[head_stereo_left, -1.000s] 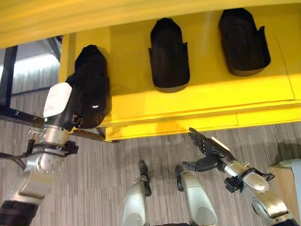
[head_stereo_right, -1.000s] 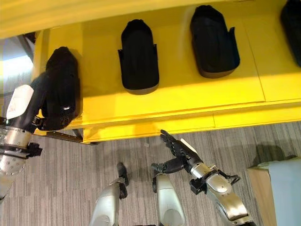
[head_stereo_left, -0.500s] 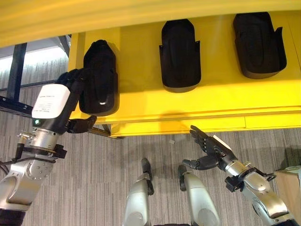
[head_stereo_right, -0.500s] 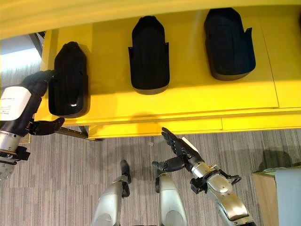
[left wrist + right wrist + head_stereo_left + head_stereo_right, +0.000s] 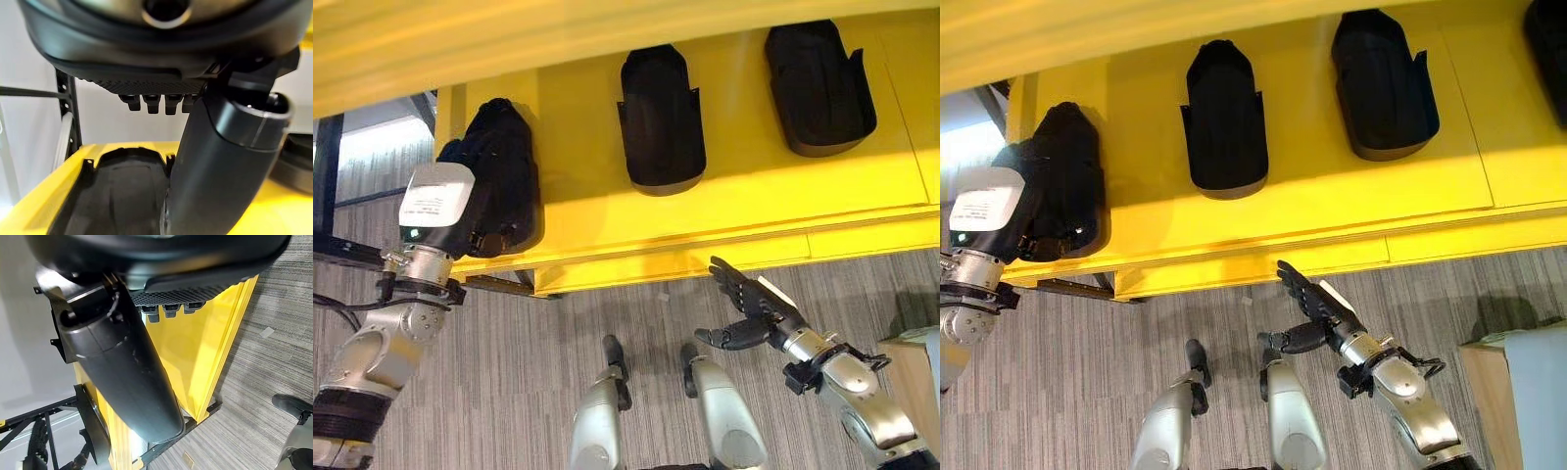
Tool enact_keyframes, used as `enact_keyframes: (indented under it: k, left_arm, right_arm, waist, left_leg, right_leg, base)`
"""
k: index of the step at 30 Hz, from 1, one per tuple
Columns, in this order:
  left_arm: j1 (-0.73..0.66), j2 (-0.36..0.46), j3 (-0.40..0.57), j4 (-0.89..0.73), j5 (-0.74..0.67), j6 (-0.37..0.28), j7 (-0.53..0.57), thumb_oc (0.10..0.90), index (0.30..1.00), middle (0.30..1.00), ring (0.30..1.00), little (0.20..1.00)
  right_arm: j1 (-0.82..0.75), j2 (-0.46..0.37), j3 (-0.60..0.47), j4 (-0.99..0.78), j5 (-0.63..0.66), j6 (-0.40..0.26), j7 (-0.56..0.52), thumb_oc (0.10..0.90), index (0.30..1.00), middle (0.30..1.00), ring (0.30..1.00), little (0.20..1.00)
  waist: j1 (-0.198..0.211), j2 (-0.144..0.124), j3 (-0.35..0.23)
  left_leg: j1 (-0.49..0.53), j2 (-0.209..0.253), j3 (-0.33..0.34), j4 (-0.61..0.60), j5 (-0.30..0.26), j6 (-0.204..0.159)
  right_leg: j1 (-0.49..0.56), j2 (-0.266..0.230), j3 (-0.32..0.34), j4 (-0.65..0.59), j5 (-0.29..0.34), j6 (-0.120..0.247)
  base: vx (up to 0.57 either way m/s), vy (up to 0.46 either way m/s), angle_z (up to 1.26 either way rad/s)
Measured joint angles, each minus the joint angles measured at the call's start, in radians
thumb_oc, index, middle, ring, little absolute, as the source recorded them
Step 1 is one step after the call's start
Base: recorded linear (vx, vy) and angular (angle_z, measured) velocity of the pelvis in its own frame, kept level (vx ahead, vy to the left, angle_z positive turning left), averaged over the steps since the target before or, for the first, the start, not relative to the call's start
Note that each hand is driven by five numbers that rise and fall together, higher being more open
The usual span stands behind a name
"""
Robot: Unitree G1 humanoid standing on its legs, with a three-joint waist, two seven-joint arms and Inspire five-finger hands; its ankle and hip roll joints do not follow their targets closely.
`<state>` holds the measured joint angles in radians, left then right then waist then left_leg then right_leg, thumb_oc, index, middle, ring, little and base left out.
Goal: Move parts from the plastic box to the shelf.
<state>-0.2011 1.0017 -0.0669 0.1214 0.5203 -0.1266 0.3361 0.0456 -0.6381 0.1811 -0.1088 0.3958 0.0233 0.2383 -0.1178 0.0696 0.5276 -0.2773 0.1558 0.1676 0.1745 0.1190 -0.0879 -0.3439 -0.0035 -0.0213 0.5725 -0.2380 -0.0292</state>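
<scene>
Three black moulded parts lie on the yellow shelf [image 5: 754,196]: one at the left end [image 5: 509,162], one in the middle [image 5: 661,117], one to the right [image 5: 818,83]. My left hand [image 5: 445,211] hovers open above the left part. In the left wrist view its fingers [image 5: 151,102] run straight out over that part [image 5: 117,196], with the thumb [image 5: 220,161] beside it. My right hand [image 5: 749,315] hangs open over the floor below the shelf's front edge, holding nothing. In the right wrist view its thumb [image 5: 122,372] shows against the shelf [image 5: 205,342].
A fourth black part [image 5: 1552,29] shows at the shelf's far right. A pale box [image 5: 1518,392] stands on the floor at the lower right. A black metal frame [image 5: 328,166] stands left of the shelf. Grey carpet [image 5: 509,372] lies below.
My left hand, which stood off from the left part half a second ago, is now above it again. The camera has shifted. The right hand has hardly moved.
</scene>
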Motion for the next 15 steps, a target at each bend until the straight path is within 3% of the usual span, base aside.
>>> enact_keyframes:
  k: [15]
  left_arm:
    - [-0.015, 0.004, -0.045, 0.004, 0.035, 0.041, -0.067, 0.900, 1.000, 1.000, 1.000, 1.000]
  right_arm:
    - [-0.014, -0.021, -0.003, 0.000, 0.000, 0.008, 0.027, 0.900, 1.000, 1.000, 1.000, 1.000]
  waist:
    - [-0.017, 0.000, 0.000]
  left_leg:
    - [0.015, -0.001, 0.022, 0.000, -0.002, 0.001]
  right_leg:
    - [0.000, 0.000, 0.014, 0.004, -0.002, 0.001]
  base:
    - [0.01, 0.015, -0.03]
